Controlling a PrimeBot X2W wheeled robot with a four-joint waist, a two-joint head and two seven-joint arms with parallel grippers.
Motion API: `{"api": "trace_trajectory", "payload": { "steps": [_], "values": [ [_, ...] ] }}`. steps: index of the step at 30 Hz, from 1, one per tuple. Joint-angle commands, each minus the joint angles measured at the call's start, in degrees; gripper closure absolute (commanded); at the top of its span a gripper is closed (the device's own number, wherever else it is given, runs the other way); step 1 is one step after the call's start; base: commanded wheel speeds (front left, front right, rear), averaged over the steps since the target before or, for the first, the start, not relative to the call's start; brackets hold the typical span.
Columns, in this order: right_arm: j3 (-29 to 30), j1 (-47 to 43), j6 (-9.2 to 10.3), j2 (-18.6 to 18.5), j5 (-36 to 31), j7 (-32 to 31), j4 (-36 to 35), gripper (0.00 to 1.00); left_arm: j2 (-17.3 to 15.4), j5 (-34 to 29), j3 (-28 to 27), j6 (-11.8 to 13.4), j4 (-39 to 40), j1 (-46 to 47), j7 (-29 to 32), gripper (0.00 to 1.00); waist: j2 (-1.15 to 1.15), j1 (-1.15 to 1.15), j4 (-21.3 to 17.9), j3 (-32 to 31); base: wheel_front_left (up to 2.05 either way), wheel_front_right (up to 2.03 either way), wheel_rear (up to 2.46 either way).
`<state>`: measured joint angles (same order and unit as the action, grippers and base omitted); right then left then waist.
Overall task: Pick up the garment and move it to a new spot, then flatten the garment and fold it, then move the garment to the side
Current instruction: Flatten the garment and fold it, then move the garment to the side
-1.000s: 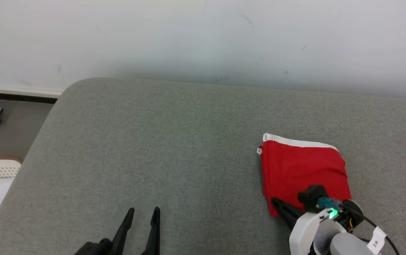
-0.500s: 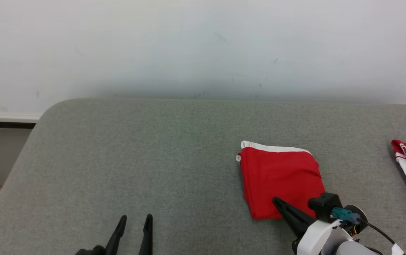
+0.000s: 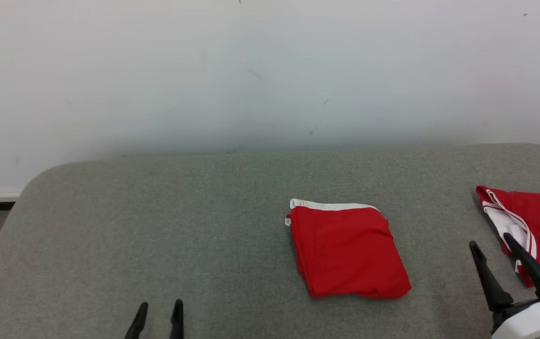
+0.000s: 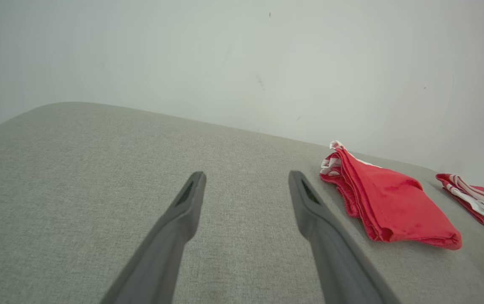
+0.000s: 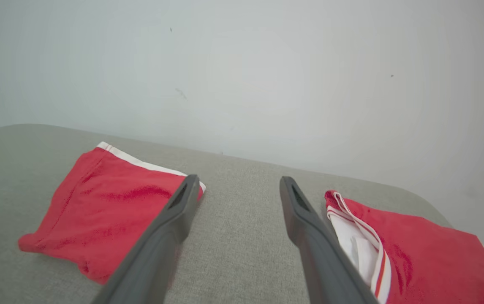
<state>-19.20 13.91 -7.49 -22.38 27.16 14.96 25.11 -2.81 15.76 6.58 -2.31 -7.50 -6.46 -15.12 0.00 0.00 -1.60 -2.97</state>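
Head view: grey cushion [image 3: 157,226], white wall [image 3: 251,70] behind; right pincer [image 3: 489,239] spread, empty (folded garment [image 3: 347,252] lies to its left); left pincer [image 3: 161,303] likewise spread, empty.

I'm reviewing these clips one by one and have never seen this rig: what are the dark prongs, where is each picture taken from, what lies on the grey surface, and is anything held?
This is a two-armed wheeled robot. One picture comes from a camera on its head, looking down; the other two come from cameras on its wrists, each looking along that arm's two dark fingers. The left fingers and right fingers are spread open and hold nothing. On the grey padded surface lie a folded red garment and, to its right, a second red-and-white garment, apart from it.
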Motion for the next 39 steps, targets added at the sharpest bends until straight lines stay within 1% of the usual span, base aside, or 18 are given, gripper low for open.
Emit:
{"api": "trace_trajectory", "payload": {
  "steps": [1,5,10,16,21,24,26,28,30,33,35,37,39],
  "values": [
    [2.9,-2.9,0.03,0.5,-1.5,0.2,-2.2,0.00,-0.2,-0.6,-0.4,0.1,-0.3,-1.2,0.0,0.00,0.00,0.00,-0.5,-0.3,0.00,0.00,0.00],
    [8.9,-9.0,0.03,1.8,-4.5,0.2,-7.4,0.00,-0.2,-0.6,-1.4,0.1,-0.1,-2.3,0.0,0.00,0.00,0.00,-0.9,-0.6,0.00,0.00,0.00],
    [12.0,-15.0,0.03,3.9,-5.1,0.2,-9.6,0.00,-0.2,-0.6,-1.1,-0.4,-0.5,-2.9,0.0,0.00,0.00,0.00,-0.4,-1.0,0.00,0.00,0.00],
    [13.2,-17.3,0.03,5.8,-5.0,0.2,-9.7,0.00,-0.2,-0.3,-0.9,-0.6,-0.8,-2.4,0.0,0.00,0.00,0.00,-0.2,-0.9,0.00,0.00,0.00],
    [12.4,-17.0,0.03,6.5,-4.2,0.2,-9.3,0.00,-0.2,-0.4,-0.7,-0.8,-0.9,-1.8,0.0,0.00,0.00,0.00,-0.1,-0.5,0.00,0.00,0.00],
    [11.0,-15.9,0.03,6.6,-1.2,0.2,-8.6,0.00,-0.2,-0.2,-0.4,-0.9,-0.7,-1.4,0.0,0.00,0.00,0.00,0.1,-0.1,0.00,0.00,0.00],
    [9.4,-14.4,0.03,6.3,3.1,-0.2,-7.6,0.00,-0.2,-0.1,0.0,-0.9,-0.7,-1.1,0.0,0.00,0.00,0.00,0.3,0.5,0.00,0.00,0.00],
    [7.1,-12.4,0.03,5.5,9.2,-3.0,-7.7,0.00,-0.2,-0.1,0.7,-1.0,-0.9,-0.7,0.0,0.00,0.00,0.00,0.8,1.2,0.00,0.00,0.00],
    [4.8,-10.0,0.03,3.9,15.4,-7.5,-8.2,0.00,-0.2,-0.2,1.5,-1.0,-1.2,-0.2,0.0,0.00,0.00,0.00,1.4,2.2,0.00,0.00,0.00],
    [3.7,-5.6,0.02,2.1,23.7,-15.8,-7.2,0.00,-0.2,-0.3,2.9,-1.2,-1.5,1.0,0.0,0.00,0.00,0.00,2.8,4.1,0.00,0.00,0.00],
    [3.9,-2.4,0.02,2.0,29.2,-22.3,-5.3,0.00,-0.2,-0.2,3.9,-1.4,-1.7,2.0,0.0,0.00,0.00,0.00,4.0,5.5,0.00,0.00,0.00],
    [3.9,1.0,0.02,0.5,31.5,-27.7,-3.2,0.00,-0.2,0.1,4.9,-1.5,-2.0,2.9,0.0,0.00,0.00,0.00,5.5,6.9,0.00,0.00,0.00],
    [3.8,3.6,0.02,0.9,34.1,-32.7,-0.7,0.00,-0.2,0.4,5.8,-1.4,-2.5,3.8,0.0,0.00,0.00,0.00,7.0,8.1,0.00,0.00,0.00]
  ]
}}
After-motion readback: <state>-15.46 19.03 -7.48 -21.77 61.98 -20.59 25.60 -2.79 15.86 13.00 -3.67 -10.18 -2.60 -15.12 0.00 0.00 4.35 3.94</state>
